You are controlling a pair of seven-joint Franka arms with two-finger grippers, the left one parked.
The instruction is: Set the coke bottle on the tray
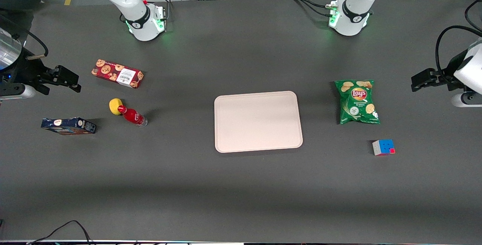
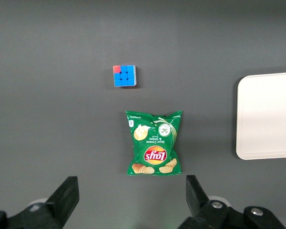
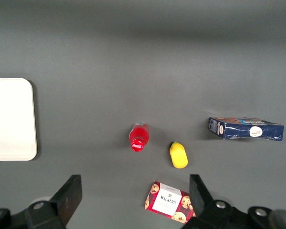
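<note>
One small coke bottle [image 1: 132, 116] stands on the dark table [image 1: 241, 184] toward the working arm's end, with a red cap, a red label in white script and a clear base; it looks upright, though the front view makes it seem to lean. A yellow oblong object sits near the bottle, not touching. A blue box [image 1: 68, 126] lies nearby, a little nearer the front camera, and a red cookie box [image 1: 118, 73] lies farther from that camera. Bare tabletop separates the bottle from the tray [image 1: 258, 121], a pale pinkish-beige rectangle with rounded corners and a low rim, lying flat at the middle of the table with nothing on it. Toward the parked arm's end lie a green chip bag [image 1: 357, 101] and a colored cube [image 1: 383, 147]. The gripper [image 3: 136, 198] hangs high above the bottle's group, fingers [image 3: 72, 191] spread wide and grasping nothing.
</note>
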